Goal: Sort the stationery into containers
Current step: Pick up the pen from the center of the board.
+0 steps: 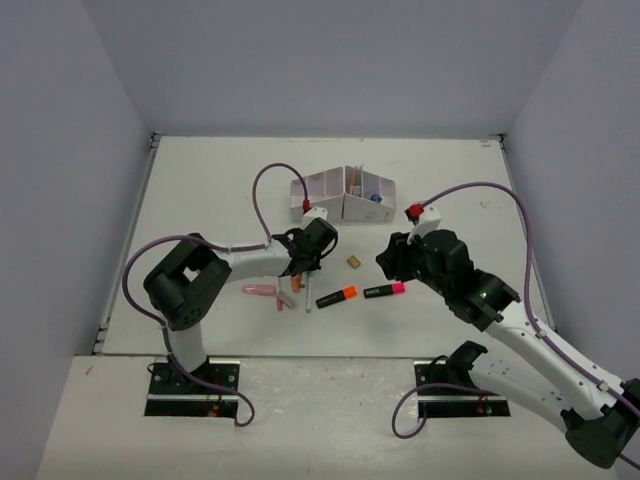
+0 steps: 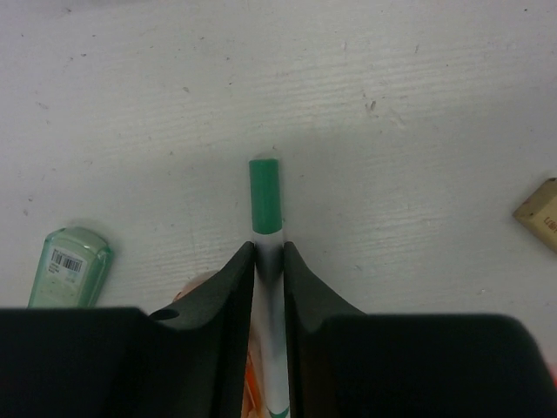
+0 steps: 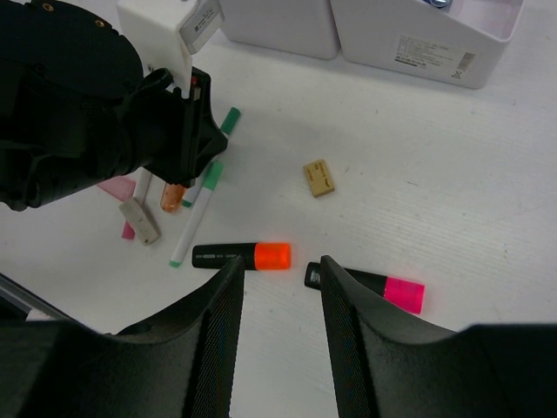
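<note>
**Left arm grips a green-capped pen; right arm holds nothing**

Your left gripper [image 2: 269, 252] is pinched narrow on a thin white pen with a green cap [image 2: 265, 196]. The cap pokes out past the fingertips over the white tabletop [image 2: 392, 104]. From above, this gripper [image 1: 308, 262] sits just on the near side of the white organiser box [image 1: 325, 207], below its left half. You cannot tell from these views whether the pen is off the surface.

Your right gripper [image 3: 280, 266] stands partly open with nothing between its fingers, near the box's right end but well short of it.

Nearer to you than the box lie a black highlighter with an orange end [image 3: 242, 255] and, to its right, a black highlighter with a pink end [image 3: 365, 285]. A small tan block [image 3: 319, 178] rests between them and the box. A second green-capped white pen [image 3: 198, 209] lies beside the left gripper, among small pink and peach pieces. A pale green piece with a barcode label [image 2: 70, 266] lies to the left of the held pen.
</note>
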`<state>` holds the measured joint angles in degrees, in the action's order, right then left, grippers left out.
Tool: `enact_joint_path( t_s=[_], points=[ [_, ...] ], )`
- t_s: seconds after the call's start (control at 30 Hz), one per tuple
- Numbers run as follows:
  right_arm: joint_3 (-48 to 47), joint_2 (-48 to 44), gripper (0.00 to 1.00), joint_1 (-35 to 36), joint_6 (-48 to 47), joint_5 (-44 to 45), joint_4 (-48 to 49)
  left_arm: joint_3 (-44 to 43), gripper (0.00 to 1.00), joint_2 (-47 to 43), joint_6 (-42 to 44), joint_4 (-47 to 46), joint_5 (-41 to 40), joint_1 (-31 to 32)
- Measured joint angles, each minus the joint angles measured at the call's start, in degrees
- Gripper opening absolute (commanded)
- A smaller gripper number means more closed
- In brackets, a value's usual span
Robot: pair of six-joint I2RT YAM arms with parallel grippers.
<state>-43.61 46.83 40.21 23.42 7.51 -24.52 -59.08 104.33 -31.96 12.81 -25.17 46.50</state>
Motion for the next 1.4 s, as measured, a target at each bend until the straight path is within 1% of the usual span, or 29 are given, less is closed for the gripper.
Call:
enact_joint_path(
  t_s=[0.1,0.13,0.17,0.27,0.37,0.4,0.43,0.53,0.67,0.7,0.8,0.93,1.03,1.2,1.3,1.4],
  points=[
    [0.26,-0.95,0.42,0.0,0.07,-0.94,0.23,-0.01,0.1,0.32,0.0,-0.9,-0.08,0.0],
    [0.43,-1.34,0.42,0.0,0.12,-1.23,0.4,-0.01,0.02,0.39,0.01,-1.19,-0.08,-0.01],
    [0.75,-1.77,0.42,0.0,0.17,-1.56,0.82,-0.01,0.0,0.46,-0.01,-1.4,-0.08,-0.04],
    [1.77,-3.03,0.43,0.0,0.47,-2.9,1.91,0.05,0.0,0.5,0.04,-1.84,0.2,-0.15],
    [2.3,-3.55,0.46,0.0,1.12,-4.05,2.88,1.2,0.0,-0.32,0.08,-3.25,1.15,-0.37],
    [2.46,-3.6,0.49,0.0,1.38,-4.22,3.33,2.17,0.0,-1.22,0.16,-3.94,1.74,-0.37],
    [2.66,-3.66,0.53,0.0,1.63,-4.38,3.73,3.52,0.0,-2.62,0.3,-4.56,2.38,-0.37],
    [3.54,-3.86,0.54,-0.03,2.84,-5.39,5.66,9.02,0.0,-9.69,1.72,-7.98,4.42,-0.37],
    [4.48,-4.21,0.54,-0.1,4.68,-7.48,8.66,15.37,0.0,-21.93,4.31,-16.41,6.75,-0.37],
    [4.55,-4.17,0.54,-0.16,5.19,-8.74,9.53,16.89,0.0,-24.75,5.48,-20.92,8.05,-0.37],
    [4.58,-3.36,0.53,-0.15,6.49,-13.03,13.28,22.12,0.0,-32.36,7.44,-28.42,11.33,-0.37],
    [4.13,-0.17,0.5,-0.11,8.47,-18.0,18.39,29.1,0.0,-38.24,8.98,-39.04,18.84,-0.37],
    [3.63,3.01,0.48,-0.11,9.6,-19.19,20.28,32.93,0.0,-40.15,9.02,-44.96,25.4,-0.37],
    [2.02,7.9,0.47,-0.09,11.0,-19.58,23.13,36.17,0.0,-41.72,8.78,-52.52,34.07,-0.36],
    [1.21,10.43,0.46,-0.04,11.68,-19.91,25.05,37.18,0.0,-42.86,8.56,-55.9,37.92,-0.33],
    [1.1,11.71,0.46,0.25,12.41,-20.88,26.56,37.34,0.0,-43.38,8.54,-57.04,39.69,-0.4]
  ],
)
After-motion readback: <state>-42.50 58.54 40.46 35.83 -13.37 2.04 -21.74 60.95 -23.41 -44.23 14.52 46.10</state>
